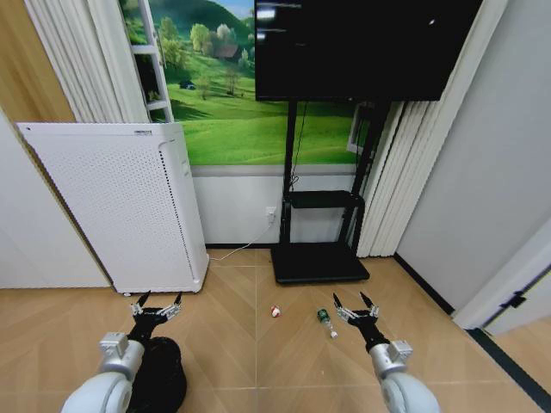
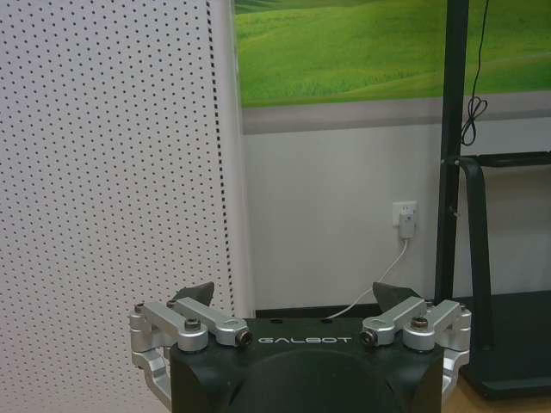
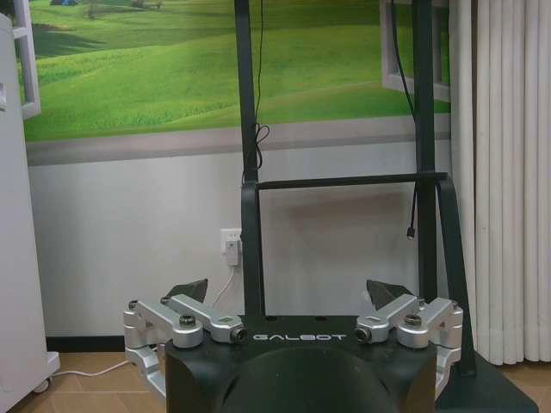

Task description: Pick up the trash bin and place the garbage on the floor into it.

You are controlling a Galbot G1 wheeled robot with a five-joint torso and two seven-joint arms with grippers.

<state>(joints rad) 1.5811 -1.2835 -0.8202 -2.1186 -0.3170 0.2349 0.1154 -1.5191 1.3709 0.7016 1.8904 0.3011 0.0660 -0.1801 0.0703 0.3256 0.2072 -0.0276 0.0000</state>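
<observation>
The trash bin (image 1: 164,376), small, black and round, stands on the wooden floor at the lower left, partly hidden by my left arm. My left gripper (image 1: 156,304) hangs open just above and beyond its rim, with nothing between the fingers (image 2: 196,295). Two pieces of garbage lie on the floor ahead: a white-and-red crumpled scrap (image 1: 275,311) and a small clear bottle with a green label (image 1: 325,322). My right gripper (image 1: 355,303) stands open and empty just right of the bottle. Its spread fingers (image 3: 385,292) point at the wall.
A tall white perforated appliance (image 1: 120,206) stands at the left against the wall. A black TV stand (image 1: 318,262) with a low base sits straight ahead under a dark screen (image 1: 362,47). A white cable (image 1: 250,241) runs from a wall socket. A grey wall (image 1: 482,172) closes the right.
</observation>
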